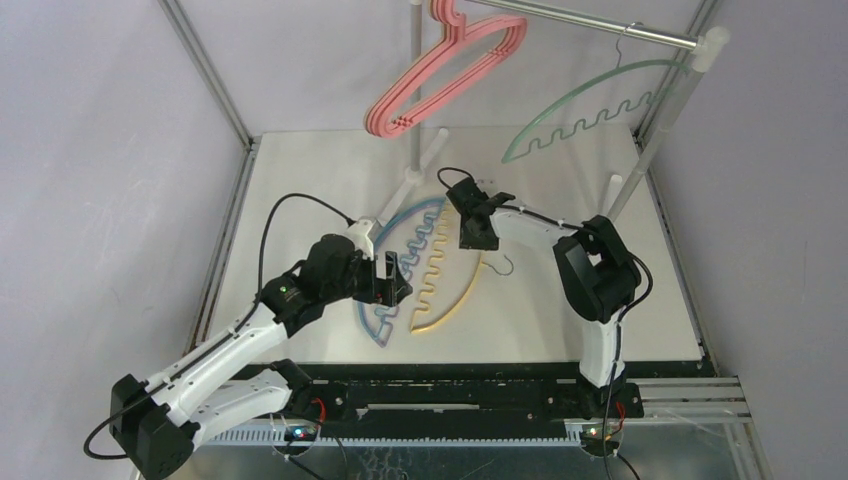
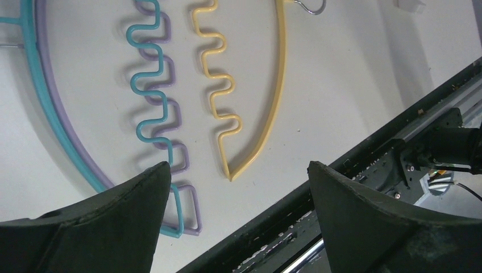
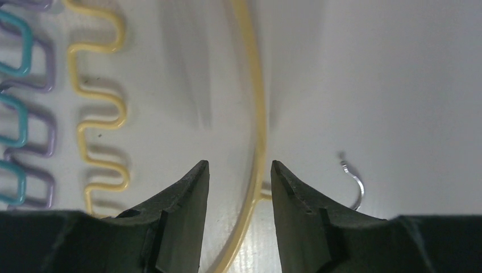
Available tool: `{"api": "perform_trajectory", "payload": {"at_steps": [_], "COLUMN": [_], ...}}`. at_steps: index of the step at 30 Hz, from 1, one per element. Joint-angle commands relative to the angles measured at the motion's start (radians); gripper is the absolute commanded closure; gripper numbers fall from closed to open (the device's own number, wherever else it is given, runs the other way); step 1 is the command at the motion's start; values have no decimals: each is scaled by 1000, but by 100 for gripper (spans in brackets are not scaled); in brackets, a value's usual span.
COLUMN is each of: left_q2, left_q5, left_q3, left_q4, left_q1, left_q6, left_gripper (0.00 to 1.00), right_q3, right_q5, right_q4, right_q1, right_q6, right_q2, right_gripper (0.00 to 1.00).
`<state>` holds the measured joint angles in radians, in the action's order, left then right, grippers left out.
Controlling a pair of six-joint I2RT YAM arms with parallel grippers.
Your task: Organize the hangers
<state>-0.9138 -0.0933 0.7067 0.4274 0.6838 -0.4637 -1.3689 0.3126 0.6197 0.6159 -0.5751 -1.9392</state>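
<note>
Three hangers lie flat on the white table: a blue one on top of a purple one, and a yellow one beside them. My right gripper is low over the yellow hanger. Its jaws are open and straddle the arc near the metal hook, with a gap on each side. My left gripper hovers wide open and empty above the lower tips of the blue hanger and the yellow hanger. Several pink hangers and a green one hang on the rail.
The grey metal rail runs across the back on white poles, with another pole near the middle. A black frame edge borders the table's near side, close under my left gripper.
</note>
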Motion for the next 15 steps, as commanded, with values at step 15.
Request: {"api": "perform_trajectory", "payload": {"at_steps": [15], "left_q2": [-14], "left_q5": [63], "left_q3": [71], "left_q4": [18], "left_q1": [61], "left_q6": [50], "left_gripper": [8], "right_q3": [55], "right_q5": [-140], "right_q4": [-44], "right_q1": [-68], "right_q6": [94], "right_q2": [-97], "right_gripper": [80]}}
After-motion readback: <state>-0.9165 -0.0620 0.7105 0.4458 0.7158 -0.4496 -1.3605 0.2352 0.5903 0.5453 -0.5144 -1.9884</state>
